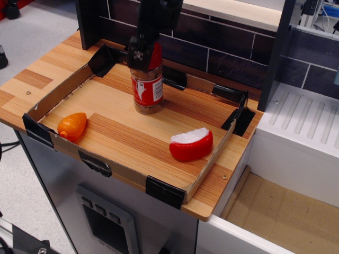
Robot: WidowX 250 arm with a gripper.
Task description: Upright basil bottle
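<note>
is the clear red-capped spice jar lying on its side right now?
No, the clear cylindrical spice jar with the red cap stands upright on its base on the wooden tray floor, with the gripper at its cap.

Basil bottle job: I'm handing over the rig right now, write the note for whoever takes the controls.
Claw: shut on the basil bottle, gripping at its red cap end.
Bottle: upright, base on the wooden tray near the back wall.
Orange carrot toy at the tray's front left, red cheese wedge front right; both apart from the bottle.
Done: bottle looks stood up.
Left: open the claw, lift straight up, check that the bottle stays standing.
</note>
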